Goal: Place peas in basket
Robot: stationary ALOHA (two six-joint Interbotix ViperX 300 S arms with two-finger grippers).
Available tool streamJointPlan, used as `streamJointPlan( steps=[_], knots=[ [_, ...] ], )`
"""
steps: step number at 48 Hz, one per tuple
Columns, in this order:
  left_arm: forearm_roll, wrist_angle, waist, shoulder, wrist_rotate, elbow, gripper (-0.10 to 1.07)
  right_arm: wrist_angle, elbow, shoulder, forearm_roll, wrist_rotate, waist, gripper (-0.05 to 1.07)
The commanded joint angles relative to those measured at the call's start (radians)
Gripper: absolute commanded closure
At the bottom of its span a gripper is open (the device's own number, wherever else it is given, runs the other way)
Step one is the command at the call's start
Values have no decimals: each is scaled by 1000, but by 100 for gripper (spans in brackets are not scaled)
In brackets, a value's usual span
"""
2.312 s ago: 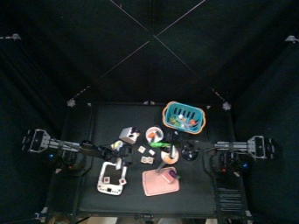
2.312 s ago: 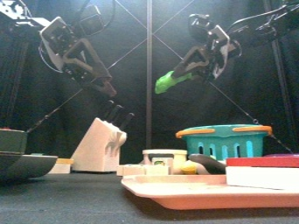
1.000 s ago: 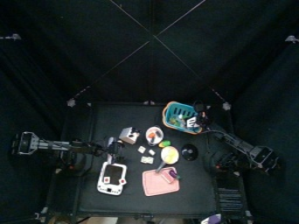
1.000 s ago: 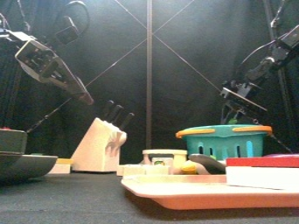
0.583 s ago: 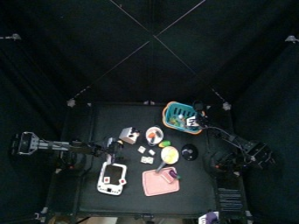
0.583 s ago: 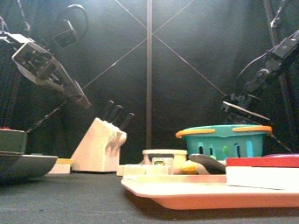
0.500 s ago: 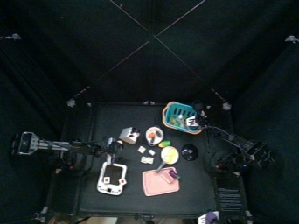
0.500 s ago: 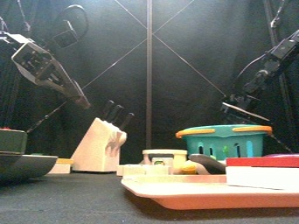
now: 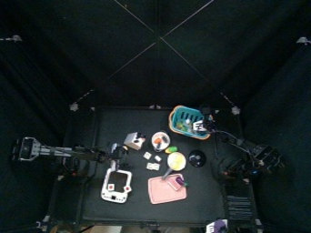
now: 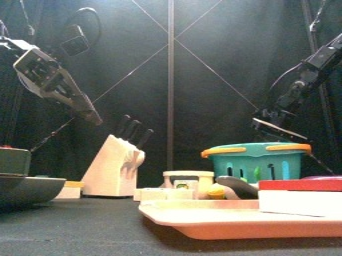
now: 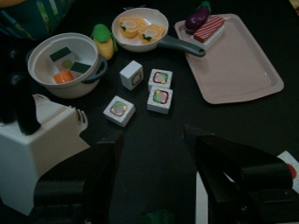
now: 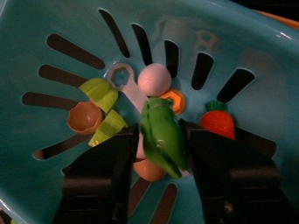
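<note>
In the right wrist view the green peas (image 12: 162, 138) lie inside the teal basket (image 12: 70, 66), on top of other toy food. My right gripper (image 12: 162, 156) hangs just over the pod, its jaws open on either side with a small gap to it. From above, the basket (image 9: 191, 119) stands at the table's back right with the right gripper (image 9: 203, 128) at its near rim. The front view shows the basket (image 10: 257, 160) below the right gripper (image 10: 278, 122); the peas are hidden there. My left gripper (image 11: 162, 175) is open and empty, raised at the left (image 10: 80, 103).
An egg (image 12: 153, 79), a carrot (image 12: 219, 123) and a yellow-green piece (image 12: 103, 114) share the basket. On the table are a white knife block (image 10: 114, 165), a pot (image 11: 68, 63), a pan of food (image 11: 142, 24), sushi pieces (image 11: 160, 87) and a pink board (image 9: 166, 188).
My right arm carried the peas from mid-table to the basket and lowered into it. Its jaws have widened around the pod. The left arm drew back to the left.
</note>
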Motion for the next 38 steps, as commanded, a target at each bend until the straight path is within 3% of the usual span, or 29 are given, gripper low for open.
streamJointPlan(
  steps=[1,11,38],
  knots=[
    [-3,-14,-2,-2,0,-11,6,-5,-17,-9,2,0,-5,17],
    [-5,-32,-2,-2,0,-11,6,-12,-17,-5,0,-2,-3,4],
    [-5,-32,-3,-2,0,-6,6,-12,-26,-2,-5,-2,21,4]
  ],
)
